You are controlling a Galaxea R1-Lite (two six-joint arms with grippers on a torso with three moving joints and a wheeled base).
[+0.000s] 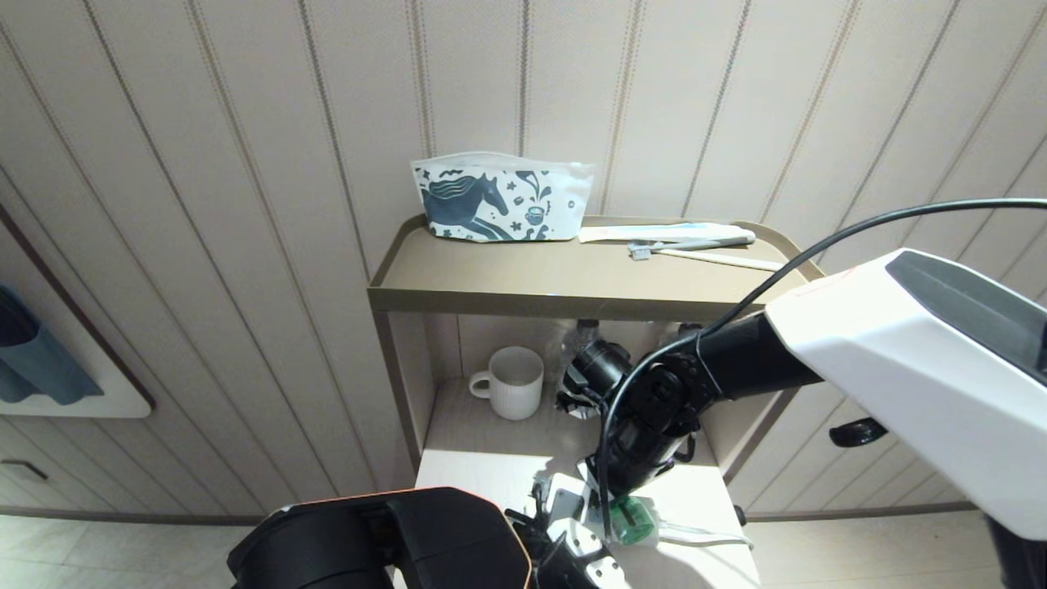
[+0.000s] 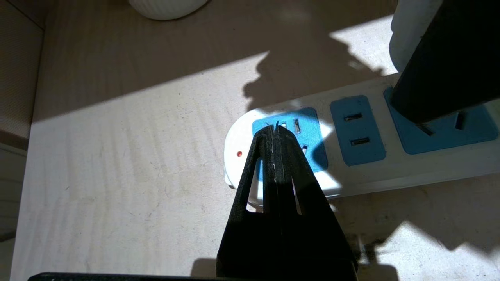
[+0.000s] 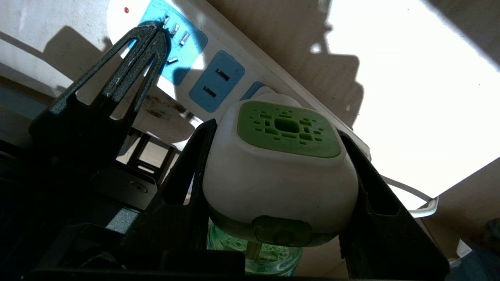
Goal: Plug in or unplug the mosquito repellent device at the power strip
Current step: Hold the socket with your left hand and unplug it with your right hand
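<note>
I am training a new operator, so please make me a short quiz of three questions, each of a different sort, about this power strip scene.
1. True or false: the left gripper has its jaws shut and rests its tip on the end socket of the power strip.
2. Multiple choice: what does the right gripper hold? A) the mug B) the mosquito repellent device C) the toothbrush
3. Fill in: the pouch on the top shelf bears a picture of a ____.

Key: 1 true; 2 B; 3 horse.
</note>
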